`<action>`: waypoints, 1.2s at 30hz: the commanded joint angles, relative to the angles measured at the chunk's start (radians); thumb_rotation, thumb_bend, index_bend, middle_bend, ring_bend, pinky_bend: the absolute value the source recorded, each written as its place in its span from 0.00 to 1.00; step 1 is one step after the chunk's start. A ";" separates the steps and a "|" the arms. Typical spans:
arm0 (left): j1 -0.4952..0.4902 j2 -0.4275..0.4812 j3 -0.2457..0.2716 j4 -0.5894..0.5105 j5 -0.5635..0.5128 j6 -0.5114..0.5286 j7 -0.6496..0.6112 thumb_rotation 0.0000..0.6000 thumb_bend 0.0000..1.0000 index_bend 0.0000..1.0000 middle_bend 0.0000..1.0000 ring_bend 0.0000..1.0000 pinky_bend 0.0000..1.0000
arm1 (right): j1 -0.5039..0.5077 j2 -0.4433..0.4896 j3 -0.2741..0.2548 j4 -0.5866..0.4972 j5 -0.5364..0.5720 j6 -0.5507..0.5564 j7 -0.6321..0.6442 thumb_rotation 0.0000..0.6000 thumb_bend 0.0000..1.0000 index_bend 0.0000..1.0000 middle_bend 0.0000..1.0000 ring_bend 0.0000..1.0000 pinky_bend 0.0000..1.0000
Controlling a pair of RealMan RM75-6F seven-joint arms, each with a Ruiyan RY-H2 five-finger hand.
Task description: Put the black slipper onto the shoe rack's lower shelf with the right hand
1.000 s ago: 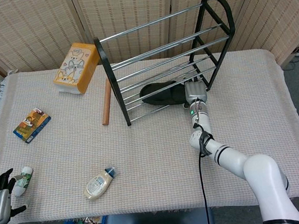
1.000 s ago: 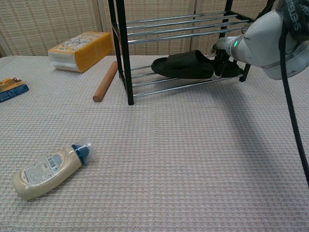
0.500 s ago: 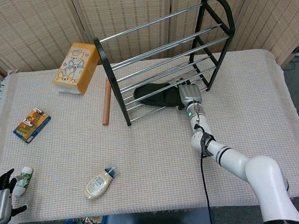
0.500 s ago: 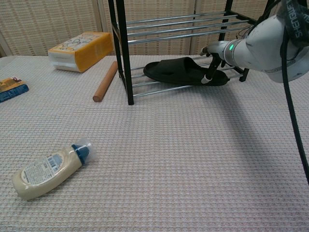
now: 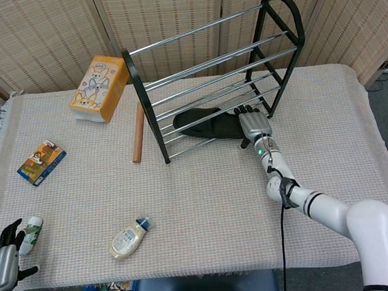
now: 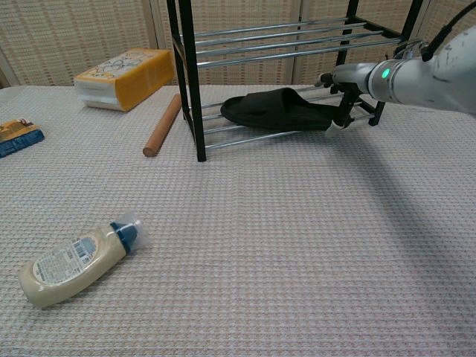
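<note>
The black slipper point(image 5: 209, 121) point(image 6: 274, 108) lies flat on the lower shelf of the black and chrome shoe rack point(image 5: 145, 105) point(image 6: 190, 82), toe to the left. My right hand point(image 5: 253, 122) point(image 6: 355, 80) is at the slipper's right end with its fingers spread. One fingertip point(image 6: 332, 127) reaches down beside the heel edge, and the hand holds nothing. My left hand point(image 5: 2, 263) hovers off the table's near left corner, fingers apart and empty; the chest view does not show it.
A yellow box point(image 5: 99, 87) point(image 6: 125, 76) and a wooden rod point(image 5: 138, 131) point(image 6: 162, 124) lie left of the rack. A blue packet point(image 5: 41, 161), a small bottle point(image 5: 29, 233) and a cream squeeze bottle point(image 5: 129, 238) point(image 6: 74, 259) sit on the left and near cloth.
The slipper slid left along the lower shelf and now rests there. My right hand spread its fingers wider and shifted slightly to the right.
</note>
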 commanded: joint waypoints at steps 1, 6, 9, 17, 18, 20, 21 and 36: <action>-0.002 -0.002 0.002 0.000 0.002 -0.003 0.003 1.00 0.24 0.28 0.10 0.10 0.25 | -0.045 0.047 -0.035 -0.054 -0.054 0.015 0.043 1.00 0.01 0.00 0.04 0.00 0.10; -0.005 -0.003 0.001 -0.005 0.007 -0.001 0.009 1.00 0.24 0.28 0.10 0.10 0.25 | -0.084 0.087 -0.065 -0.105 -0.125 0.024 0.097 1.00 0.06 0.00 0.09 0.00 0.10; -0.006 -0.005 0.000 -0.006 0.007 -0.002 0.009 1.00 0.24 0.28 0.10 0.10 0.25 | -0.102 0.095 -0.079 -0.121 -0.159 0.023 0.132 1.00 0.06 0.00 0.10 0.01 0.10; -0.006 -0.006 0.001 -0.004 0.009 -0.003 0.006 1.00 0.24 0.28 0.10 0.10 0.25 | -0.116 0.080 -0.102 -0.105 -0.230 0.007 0.201 1.00 0.06 0.00 0.11 0.03 0.10; -0.006 -0.005 0.000 -0.002 0.008 -0.002 0.005 1.00 0.24 0.28 0.10 0.10 0.25 | -0.117 0.078 -0.102 -0.105 -0.242 0.008 0.212 1.00 0.06 0.00 0.12 0.03 0.10; -0.007 -0.005 -0.001 0.000 0.008 -0.002 0.004 1.00 0.24 0.28 0.10 0.10 0.25 | -0.118 0.077 -0.103 -0.105 -0.254 0.005 0.228 1.00 0.07 0.00 0.12 0.03 0.10; -0.007 -0.005 -0.001 0.001 0.009 -0.002 0.003 1.00 0.24 0.28 0.10 0.10 0.25 | -0.118 0.077 -0.106 -0.106 -0.260 0.001 0.233 1.00 0.07 0.00 0.12 0.03 0.10; -0.016 -0.017 -0.002 0.020 0.015 -0.011 -0.013 1.00 0.24 0.28 0.10 0.10 0.25 | -0.138 0.125 -0.134 -0.241 -0.377 0.045 0.289 1.00 0.07 0.00 0.12 0.03 0.10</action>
